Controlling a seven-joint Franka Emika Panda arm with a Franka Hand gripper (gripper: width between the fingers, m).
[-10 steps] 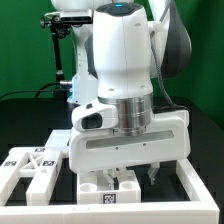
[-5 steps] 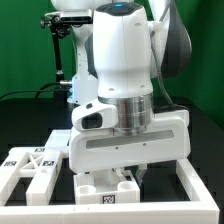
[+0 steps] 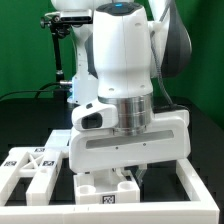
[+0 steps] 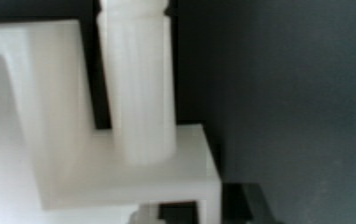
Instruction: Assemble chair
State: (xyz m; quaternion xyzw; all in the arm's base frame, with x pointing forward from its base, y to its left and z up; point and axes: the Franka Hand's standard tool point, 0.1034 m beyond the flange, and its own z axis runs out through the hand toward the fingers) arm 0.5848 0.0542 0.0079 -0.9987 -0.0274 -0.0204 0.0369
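Filling most of the exterior view, the arm [image 3: 120, 60] hangs over a black table [image 3: 25, 125]. Its gripper [image 3: 128, 175] is low, with the jaws drawn in but still a gap apart; whether anything sits between them I cannot tell. The chair [image 3: 98, 190] is in separate matte white pieces. Only this view shows its cross-braced frame [image 3: 30, 165], lying flat well off to the gripper's side, toward the exterior view's left, with tags on top. Just below the gripper sits a chunky block [image 3: 90, 184] with a small tag [image 3: 112, 197] on its front face. The wrist view alone shows what the hand hides from outside. A round post [image 4: 136, 80] with a narrowed, knobbed end reaches onto the block [image 4: 157, 175]. A flat panel [image 4: 24, 90] lies just beside the post.
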